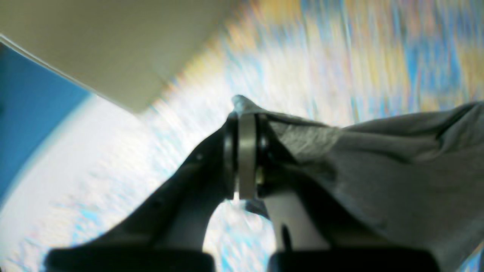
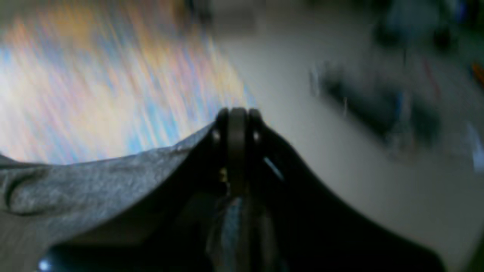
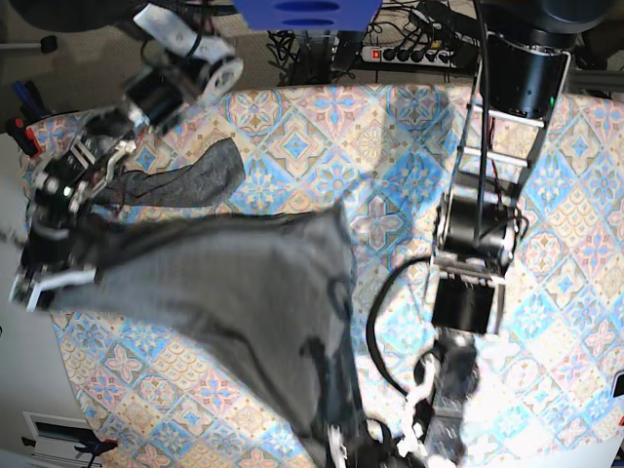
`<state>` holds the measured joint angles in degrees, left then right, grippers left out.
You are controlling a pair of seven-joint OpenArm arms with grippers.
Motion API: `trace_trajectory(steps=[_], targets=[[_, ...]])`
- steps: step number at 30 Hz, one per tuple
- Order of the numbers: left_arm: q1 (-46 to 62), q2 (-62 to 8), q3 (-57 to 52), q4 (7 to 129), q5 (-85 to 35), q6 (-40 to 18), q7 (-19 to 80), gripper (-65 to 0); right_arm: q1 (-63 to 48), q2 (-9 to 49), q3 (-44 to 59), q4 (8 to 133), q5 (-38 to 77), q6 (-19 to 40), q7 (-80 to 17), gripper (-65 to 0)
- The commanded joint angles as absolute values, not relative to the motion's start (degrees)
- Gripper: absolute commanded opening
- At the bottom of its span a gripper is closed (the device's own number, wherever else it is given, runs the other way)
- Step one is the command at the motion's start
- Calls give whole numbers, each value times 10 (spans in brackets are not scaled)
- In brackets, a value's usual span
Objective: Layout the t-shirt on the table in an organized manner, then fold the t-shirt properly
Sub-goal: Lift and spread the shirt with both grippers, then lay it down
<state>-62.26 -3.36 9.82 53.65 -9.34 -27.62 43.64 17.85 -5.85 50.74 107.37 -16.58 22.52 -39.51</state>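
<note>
The counter (image 3: 409,117), under its pastel tile-patterned cloth, fills the base view, and the shirt (image 3: 244,292) covers much of its left half. It is lifted and stretched between the two arms, a wide sheet running from the counter's left edge down toward its near edge, with one sleeve (image 3: 190,175) trailing flat on the cloth toward the far-left corner.

The left end effector (image 1: 247,151) has its jaws pressed together on a bunched corner of the shirt, with a tuft of cloth poking out past the tips. It sits at the near edge in the base view (partly lost behind hanging fabric and cables). The right end effector (image 2: 236,139) is likewise closed, and grey knit runs up to and between its jaws, so it appears to have hold of the opposite edge, out at the counter's left edge.

The shirt looks light, soft and floppy: it sags and creases between the grips and will not keep any shape by itself. It will likely drape, stretch slightly under tension and bunch when slackened. Good holds should be the hem corners or shoulder seams, taken evenly on both sides, so it can be lowered flat without twisting.
</note>
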Motion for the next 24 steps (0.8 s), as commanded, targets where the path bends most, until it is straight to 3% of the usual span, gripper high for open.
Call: trace_trajectory(steps=[1,6,10,14,19,24], targets=[[-654,-39,79,546,-95,-272,426,-650,195,-54,508,1086,-163,220,-385,-650],[-631,-106,17,567,-99,-276,460,-650,201,-56,553,1105,-118,219,-384,-650],[-541,-162,6,618,-98,-330,467,-650,178,-56,629,1105,-22,219,-384,-650],[-403,-220,5,710,-99,-341,467,-650,109,-56,638,1101,8,219,-387,-650],[-233,-242,0,768,-98,-341,462,-650,-7,-81,559,1077,25,219,-385,-650],[-139,-227,-70,769,-95,-342,452,-650,-85,-84,446,1041,26,219,-385,-650]])
